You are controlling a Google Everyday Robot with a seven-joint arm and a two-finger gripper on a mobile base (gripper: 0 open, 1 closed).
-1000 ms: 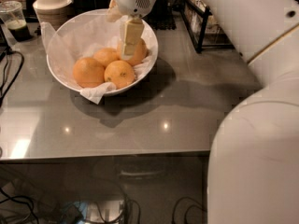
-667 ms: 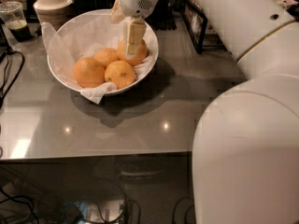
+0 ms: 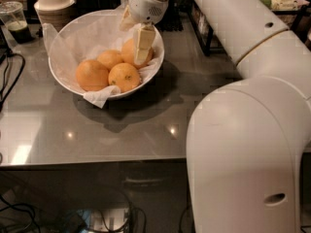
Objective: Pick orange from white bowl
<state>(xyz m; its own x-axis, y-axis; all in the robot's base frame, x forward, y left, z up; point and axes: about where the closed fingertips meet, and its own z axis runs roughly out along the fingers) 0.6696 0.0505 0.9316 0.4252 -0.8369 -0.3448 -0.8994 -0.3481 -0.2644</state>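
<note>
The white bowl (image 3: 63, 76), lined with crumpled white tissue, stands on the grey table at the upper left. Four oranges lie in it. My gripper (image 3: 140, 47) reaches down from above into the bowl's right side and sits against the back-right orange (image 3: 128, 53), covering much of it. The other three oranges lie free: one at the left (image 3: 91, 75), one at the front (image 3: 124, 76), one in the middle (image 3: 110, 58). The back-right orange still rests in the bowl.
A lidded paper cup (image 3: 53, 1) and a plastic cup with a dark drink (image 3: 15, 22) stand behind the bowl at the left. Black cables (image 3: 7, 76) lie at the table's left edge. My white arm (image 3: 243, 130) fills the right side.
The gripper has shifted only slightly down and right at the same orange. The oranges and the bowl have not moved.
</note>
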